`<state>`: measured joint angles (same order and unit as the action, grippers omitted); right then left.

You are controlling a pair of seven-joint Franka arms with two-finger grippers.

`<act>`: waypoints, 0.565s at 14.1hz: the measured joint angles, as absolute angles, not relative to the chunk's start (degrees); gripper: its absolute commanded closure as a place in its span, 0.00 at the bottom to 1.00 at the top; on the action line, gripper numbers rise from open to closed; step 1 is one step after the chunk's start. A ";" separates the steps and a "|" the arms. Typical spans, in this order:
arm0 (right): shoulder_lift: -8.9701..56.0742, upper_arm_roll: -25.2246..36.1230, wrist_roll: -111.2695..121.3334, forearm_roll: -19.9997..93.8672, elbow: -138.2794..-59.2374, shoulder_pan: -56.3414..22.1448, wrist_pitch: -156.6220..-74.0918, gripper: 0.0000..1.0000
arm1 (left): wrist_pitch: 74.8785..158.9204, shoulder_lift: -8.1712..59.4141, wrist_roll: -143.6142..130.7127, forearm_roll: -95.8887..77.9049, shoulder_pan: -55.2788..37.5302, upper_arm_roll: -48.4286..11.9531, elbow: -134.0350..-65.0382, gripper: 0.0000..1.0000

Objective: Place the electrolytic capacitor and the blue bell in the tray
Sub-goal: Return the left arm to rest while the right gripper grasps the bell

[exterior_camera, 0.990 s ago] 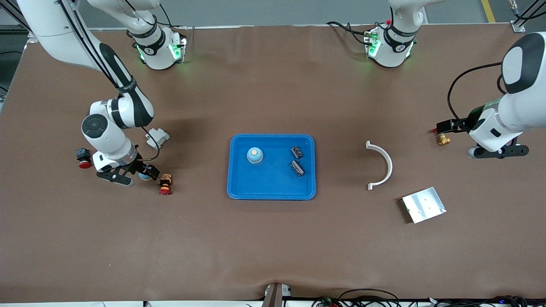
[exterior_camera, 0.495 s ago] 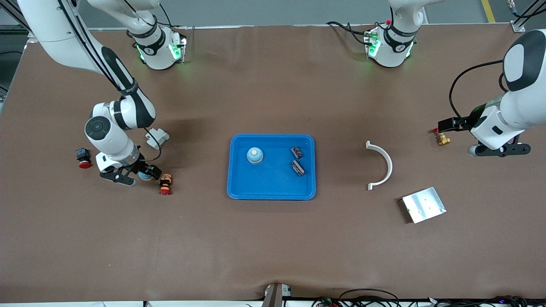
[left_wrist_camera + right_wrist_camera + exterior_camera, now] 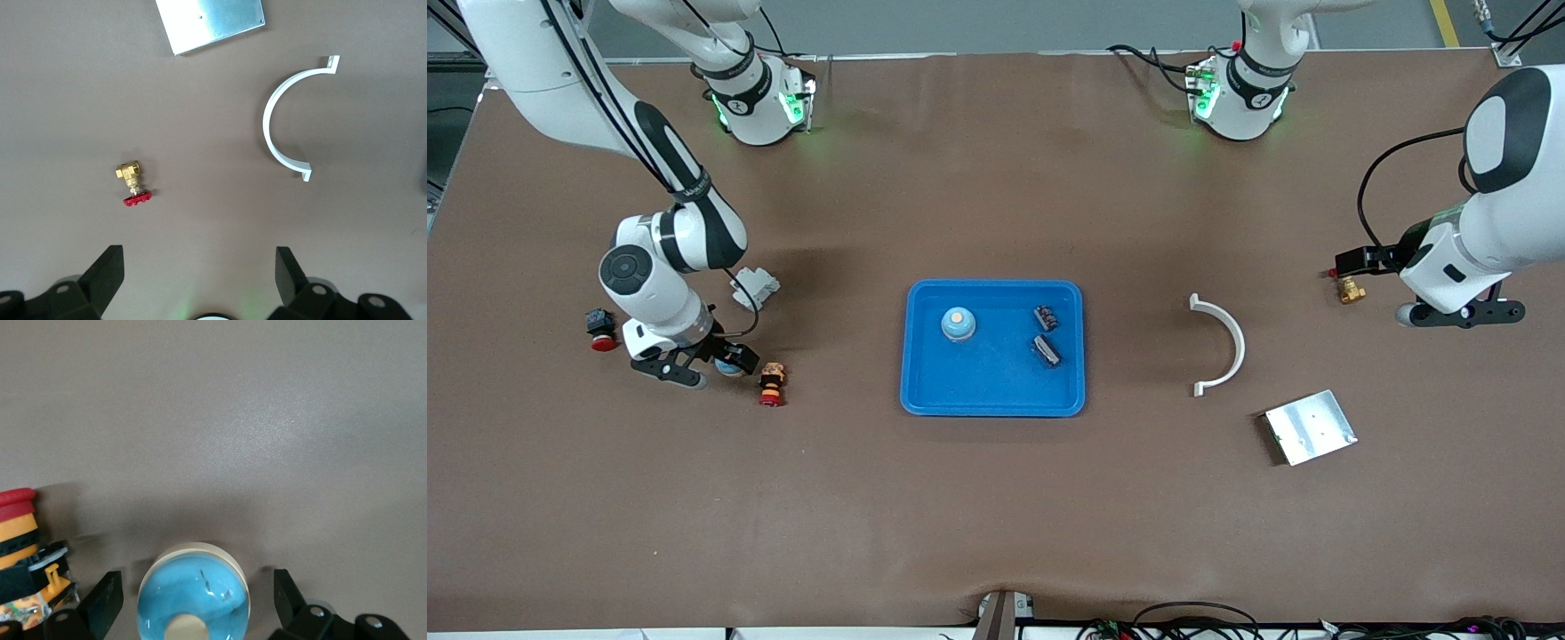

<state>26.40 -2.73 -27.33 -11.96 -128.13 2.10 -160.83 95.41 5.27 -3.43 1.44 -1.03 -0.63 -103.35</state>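
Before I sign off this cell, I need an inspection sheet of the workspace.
Surface: brown mat, smooth at the edge nearest the camera.
Job's things: bright blue plastic tray holds a blue dome bell and two dark electrolytic capacitors; second blue bell lies outside, toward the right arm's end.
Clutter: white half-ring bracket, silver metal plate, brass valve, black red-capped button, yellow-and-red button, white connector.
Grippers: right gripper open, astride the second bell; left gripper open, over bare mat beside the valve.
Cables: black cable looped at the left wrist.
Surroundings: grey floor with a yellow line beyond the mat, cables along the near edge.
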 measured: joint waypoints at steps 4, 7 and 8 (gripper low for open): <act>26.83 -2.73 -27.32 -11.96 -128.14 2.11 -160.83 0.00 | 97.85 4.80 -3.49 0.68 -3.09 0.92 -103.71 0.00; 26.97 -2.73 -27.32 -11.96 -128.14 2.14 -160.79 0.55 | 103.44 2.88 -3.84 -1.32 -3.26 0.96 -106.35 0.00; 26.94 -2.79 -27.35 -11.95 -128.11 2.14 -160.83 0.81 | 104.61 1.77 -3.96 -1.40 -3.26 1.02 -107.60 0.00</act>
